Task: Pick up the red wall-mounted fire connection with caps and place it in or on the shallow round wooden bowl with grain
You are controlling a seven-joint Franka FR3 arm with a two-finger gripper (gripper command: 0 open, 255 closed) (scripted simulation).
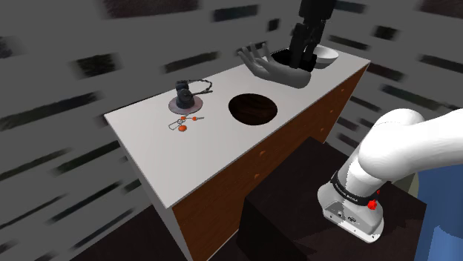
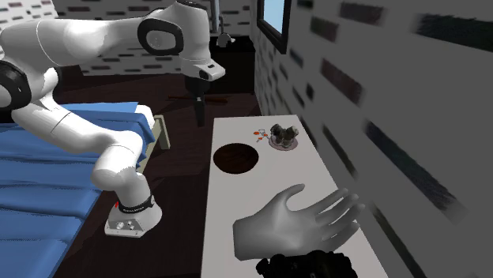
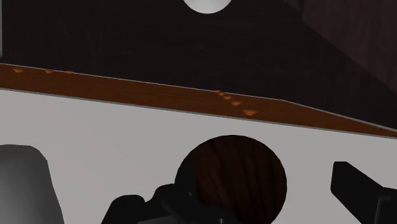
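The fire connection (image 1: 185, 98) is a dark grey fitting with small red caps on chains. It stands near the far end of the white table top (image 1: 148, 141) at the shoulder view's left, and in the second exterior view the fire connection (image 2: 283, 136) sits near the wall. A shallow dark brown bowl (image 1: 252, 109) lies mid-table; wood grain shows on the bowl (image 3: 232, 181) in the wrist view. My gripper (image 1: 303, 53) hangs high above the table, on the stand's side of the bowl (image 2: 235, 157). The gripper (image 2: 198, 118) is open and holds nothing, its fingers (image 3: 359, 191) standing wide apart.
A grey hand sculpture (image 1: 276, 68) lies on the table beyond the bowl, large in the second exterior view (image 2: 296, 221). A white bowl (image 1: 325, 55) and a black object (image 2: 308, 264) stand past it. A blue bed (image 2: 47, 174) lies behind the arm.
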